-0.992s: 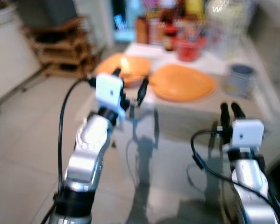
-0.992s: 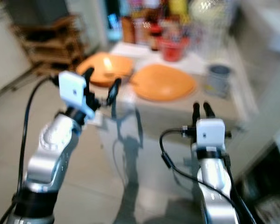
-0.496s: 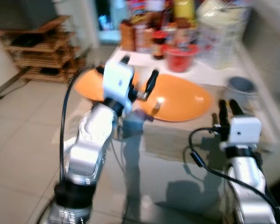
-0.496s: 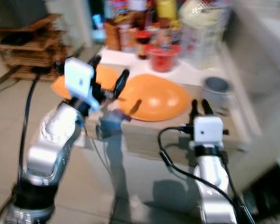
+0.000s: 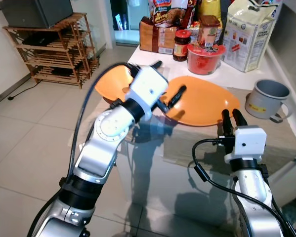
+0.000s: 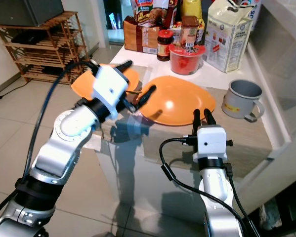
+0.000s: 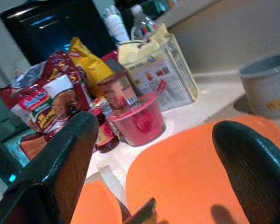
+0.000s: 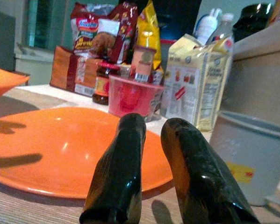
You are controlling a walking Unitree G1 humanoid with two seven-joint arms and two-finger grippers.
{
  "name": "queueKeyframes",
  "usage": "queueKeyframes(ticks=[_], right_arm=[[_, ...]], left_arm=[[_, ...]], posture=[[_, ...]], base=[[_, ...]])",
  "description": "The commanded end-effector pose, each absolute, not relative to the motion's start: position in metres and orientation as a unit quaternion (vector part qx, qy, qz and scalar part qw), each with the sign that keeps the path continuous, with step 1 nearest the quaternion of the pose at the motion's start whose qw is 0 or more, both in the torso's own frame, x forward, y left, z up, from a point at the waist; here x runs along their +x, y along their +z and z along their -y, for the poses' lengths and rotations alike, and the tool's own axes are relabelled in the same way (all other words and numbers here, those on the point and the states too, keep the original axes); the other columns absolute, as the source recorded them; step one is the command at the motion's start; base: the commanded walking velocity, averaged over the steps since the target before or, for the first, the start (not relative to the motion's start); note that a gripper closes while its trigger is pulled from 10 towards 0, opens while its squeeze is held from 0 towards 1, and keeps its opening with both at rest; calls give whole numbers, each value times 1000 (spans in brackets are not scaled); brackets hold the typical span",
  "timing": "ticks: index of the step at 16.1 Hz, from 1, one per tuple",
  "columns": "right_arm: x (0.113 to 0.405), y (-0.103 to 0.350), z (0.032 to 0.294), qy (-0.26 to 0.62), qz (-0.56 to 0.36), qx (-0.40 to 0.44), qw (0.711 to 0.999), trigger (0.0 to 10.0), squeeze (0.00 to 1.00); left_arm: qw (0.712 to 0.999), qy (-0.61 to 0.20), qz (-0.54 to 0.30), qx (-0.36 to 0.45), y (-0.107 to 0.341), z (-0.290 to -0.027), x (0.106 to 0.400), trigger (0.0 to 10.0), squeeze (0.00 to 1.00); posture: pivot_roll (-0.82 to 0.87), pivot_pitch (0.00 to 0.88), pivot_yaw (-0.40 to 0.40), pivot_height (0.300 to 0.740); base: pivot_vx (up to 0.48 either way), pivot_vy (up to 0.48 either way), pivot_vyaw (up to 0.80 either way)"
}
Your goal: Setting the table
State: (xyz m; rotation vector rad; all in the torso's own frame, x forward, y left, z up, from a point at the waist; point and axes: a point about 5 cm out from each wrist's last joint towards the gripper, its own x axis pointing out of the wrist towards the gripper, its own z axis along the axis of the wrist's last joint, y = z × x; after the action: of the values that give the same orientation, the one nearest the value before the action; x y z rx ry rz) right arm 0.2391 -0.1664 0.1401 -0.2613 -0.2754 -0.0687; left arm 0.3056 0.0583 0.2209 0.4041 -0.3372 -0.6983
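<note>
We see two wide, shallow orange plates on the pale table [image 6: 246, 143]. The nearer orange plate [image 6: 180, 101] lies on a grey-brown woven placemat [image 6: 251, 133], and the second orange plate [image 6: 88, 84] sits at the table's left edge, partly hidden behind the left arm.

Our left gripper [image 5: 160, 81] is raised over the gap between the two plates, its two black fingers spread wide apart and holding nothing. In the left wrist view those fingers [image 7: 60, 163] frame the nearer plate below and the groceries beyond.

Our right gripper [image 6: 201, 117] hovers low over the placemat, just at the near rim of the nearer plate. Its fingers [image 8: 118, 172] stand almost together with only a narrow slit between them, and nothing is gripped.

A grey metal mug with a handle [image 6: 241, 98] stands on the right of the placemat, near the plate but apart from it. At the far end of the table we see a red plastic tub [image 6: 186, 58], a dark jar with a red lid [image 6: 163, 44], a brown box of bread [image 6: 140, 37], a white paper sack with printed pictures [image 6: 229, 32] and snack bags [image 8: 95, 32]. A wooden slatted shelf rack [image 5: 56, 54] stands on the tiled floor [image 5: 24, 143] to the left, carrying a dark box-shaped appliance [image 5: 36, 11] on top.
</note>
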Motion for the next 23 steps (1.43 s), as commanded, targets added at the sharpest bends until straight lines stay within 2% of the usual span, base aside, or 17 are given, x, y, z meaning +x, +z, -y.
queueKeyframes(ticks=[1, 7, 14, 19, 20, 21, 23], right_arm=[[238, 150, 169, -38, 153, -134, 978, 10000, 0], [228, 149, 175, -46, 142, -137, 979, 10000, 0], [223, 150, 175, -41, 134, -142, 980, 10000, 0], [222, 150, 173, -38, 131, -142, 980, 10000, 0], [222, 150, 173, -38, 130, -141, 981, 10000, 0], [222, 149, 173, -38, 129, -142, 981, 10000, 0], [222, 149, 172, -38, 128, -142, 981, 10000, 0]], left_arm=[[900, -343, 159, 219, 216, -58, 307, 10000, 1000], [885, -336, 162, 279, 190, -56, 321, 10000, 1000], [888, -310, 160, 298, 181, -58, 345, 10000, 1000], [887, -307, 165, 302, 181, -56, 351, 10000, 1000], [887, -308, 169, 299, 183, -54, 353, 10000, 353], [889, -309, 172, 290, 184, -52, 354, 10000, 0], [888, -312, 171, 290, 183, -50, 355, 39, 0]], posture=[[-29, 18, 53, 740], [-62, 25, 49, 740], [-78, 47, 44, 740], [-77, 56, 43, 740], [-76, 58, 44, 740], [-77, 57, 44, 740], [-77, 58, 45, 740]], base=[[0, 0, 0], [0, 0, 0], [0, 0, 0], [0, 0, 0], [0, 0, 0], [0, 0, 0], [0, 0, 0]])
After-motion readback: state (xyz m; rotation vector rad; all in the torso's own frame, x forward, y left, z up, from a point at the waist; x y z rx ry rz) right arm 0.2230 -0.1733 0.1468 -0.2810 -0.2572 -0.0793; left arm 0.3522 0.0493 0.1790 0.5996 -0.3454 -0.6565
